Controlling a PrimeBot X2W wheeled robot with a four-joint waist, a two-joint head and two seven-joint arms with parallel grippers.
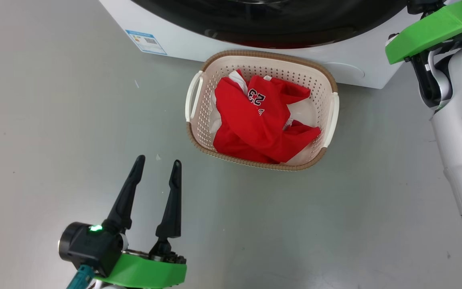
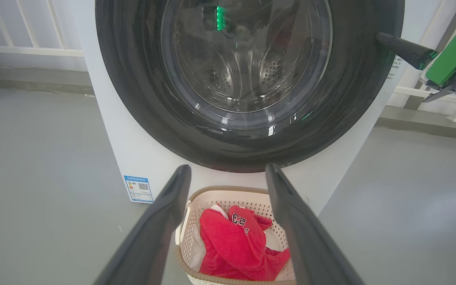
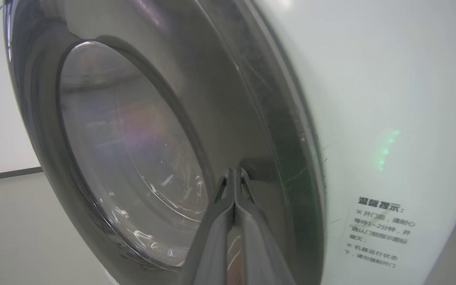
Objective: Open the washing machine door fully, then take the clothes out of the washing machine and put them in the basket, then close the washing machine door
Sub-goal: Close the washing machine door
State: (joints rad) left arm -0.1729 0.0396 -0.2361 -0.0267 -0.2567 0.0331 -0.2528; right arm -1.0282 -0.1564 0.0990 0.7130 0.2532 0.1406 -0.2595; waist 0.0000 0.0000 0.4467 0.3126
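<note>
Right gripper (image 3: 234,171) sitting shut, empty, tips touching door (image 3: 133,150) rim at 3 o'clock. Left gripper (image 1: 158,160) hovering wide open, empty, 7 o'clock of basket (image 1: 263,54) holding clothes (image 1: 255,124).

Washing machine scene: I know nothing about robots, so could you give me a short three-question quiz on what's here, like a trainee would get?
1. True or false: the clothes lie inside the basket.
2. Which gripper has its fingers spread apart?
A. the left gripper
B. the right gripper
3. Fill the gap: the white number printed on the red jersey reads ___.

Key: 1 true; 2 A; 3 23.
</note>
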